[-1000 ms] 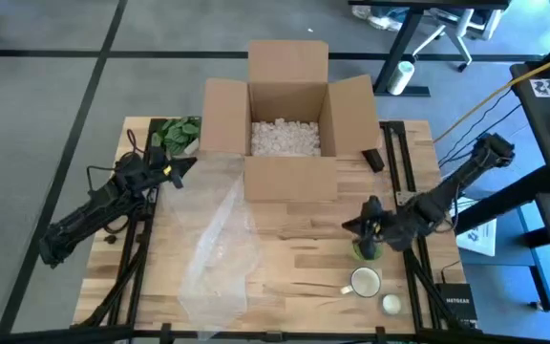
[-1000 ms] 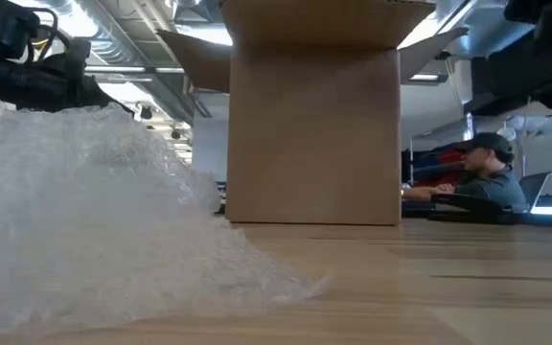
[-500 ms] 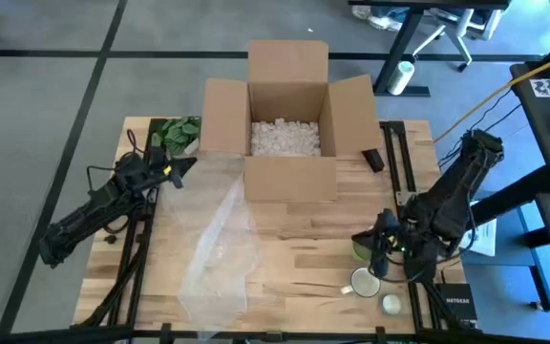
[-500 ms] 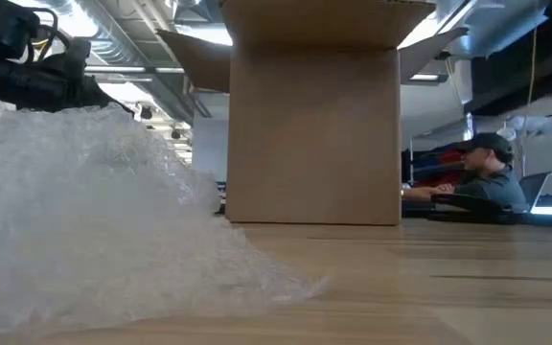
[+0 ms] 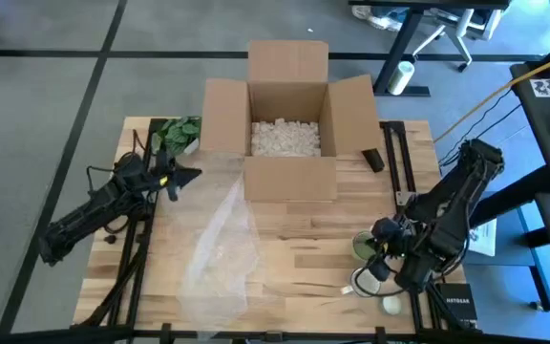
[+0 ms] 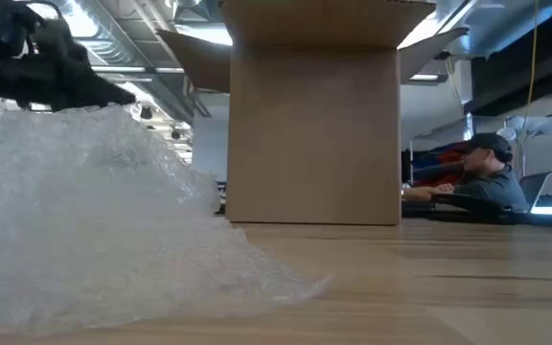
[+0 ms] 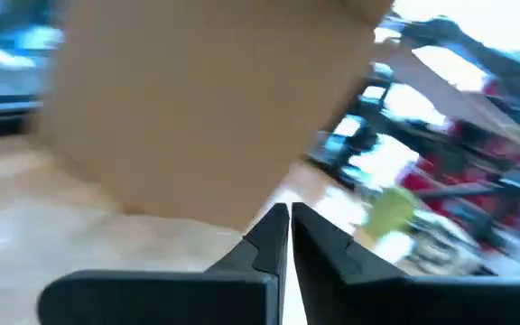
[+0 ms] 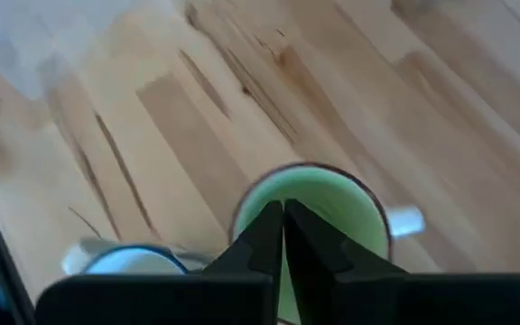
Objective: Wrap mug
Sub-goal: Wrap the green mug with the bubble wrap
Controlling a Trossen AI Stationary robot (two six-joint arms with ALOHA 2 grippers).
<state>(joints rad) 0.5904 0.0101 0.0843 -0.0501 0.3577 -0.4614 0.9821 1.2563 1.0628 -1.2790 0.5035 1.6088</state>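
Our right tool (image 8: 283, 209), fingers pressed together, hovers over the green mug (image 8: 332, 203): hard, smooth, breakable, so we'd grip its rim. Left tool (image 7: 289, 213), also closed, waits beside the light, floppy bubble wrap (image 5: 220, 239).

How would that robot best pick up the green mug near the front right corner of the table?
Probably from above, by the rim. The green mug stands upright with its mouth open upward, so one finger could go inside and one outside. The right end effector, shut, hangs right above it. A white mug crowds one side.

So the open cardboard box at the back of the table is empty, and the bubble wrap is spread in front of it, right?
Not quite. The high view shows the cardboard box holds white packing peanuts. The bubble wrap does lie in front of it.
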